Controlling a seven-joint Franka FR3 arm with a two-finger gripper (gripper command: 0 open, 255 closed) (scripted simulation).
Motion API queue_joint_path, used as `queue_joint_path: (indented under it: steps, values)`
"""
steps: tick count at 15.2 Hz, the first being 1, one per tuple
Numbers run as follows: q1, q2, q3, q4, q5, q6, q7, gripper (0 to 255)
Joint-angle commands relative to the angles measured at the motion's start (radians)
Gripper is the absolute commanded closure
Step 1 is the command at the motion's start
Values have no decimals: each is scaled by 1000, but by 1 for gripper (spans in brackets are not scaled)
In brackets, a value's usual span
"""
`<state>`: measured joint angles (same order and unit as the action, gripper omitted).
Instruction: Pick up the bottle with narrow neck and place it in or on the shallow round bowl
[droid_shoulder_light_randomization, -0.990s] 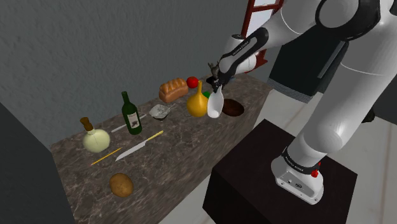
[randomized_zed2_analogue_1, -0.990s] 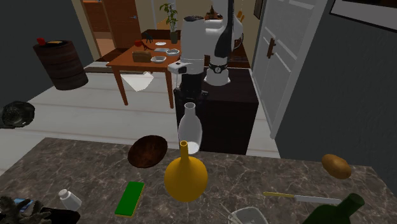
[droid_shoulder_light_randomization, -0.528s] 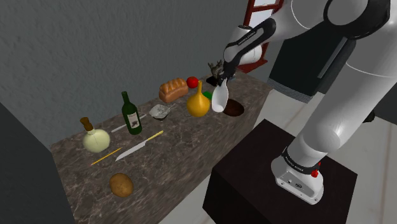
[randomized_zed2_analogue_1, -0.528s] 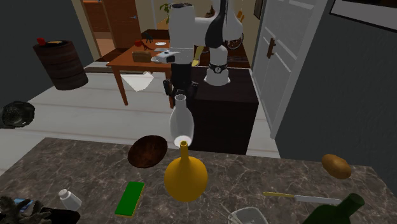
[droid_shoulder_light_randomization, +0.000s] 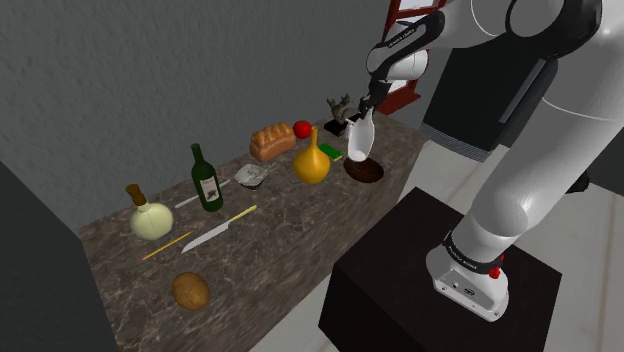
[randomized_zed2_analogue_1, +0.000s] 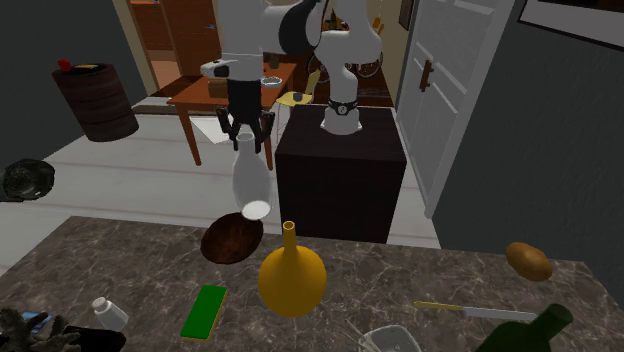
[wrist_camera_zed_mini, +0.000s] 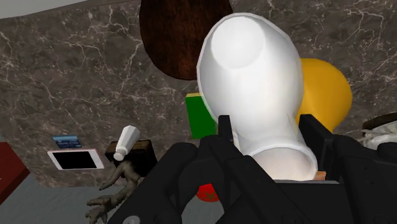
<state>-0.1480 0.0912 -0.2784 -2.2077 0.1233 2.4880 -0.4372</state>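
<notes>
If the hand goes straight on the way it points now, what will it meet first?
Probably the brown bowl: the white bottle held in the hand hangs base-down over it, though depth is unclear.

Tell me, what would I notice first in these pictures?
A white narrow-necked bottle hangs in the air, clasped at its neck by the robot's black pincer, close above a brown shallow round bowl. Right beside the bowl stands a bright yellow round vase with a long neck, on the dark marbled counter.
</notes>
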Motion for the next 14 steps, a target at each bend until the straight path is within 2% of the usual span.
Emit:
queue_joint_path:
  steps: [1,7,14]
  values:
    - [-28,11,-19,48,16,-41,-56,255]
    - [-108,76,-61,217,65,-162,-192,255]
    - [-115,123,-52,178,100,-81,-221,255]
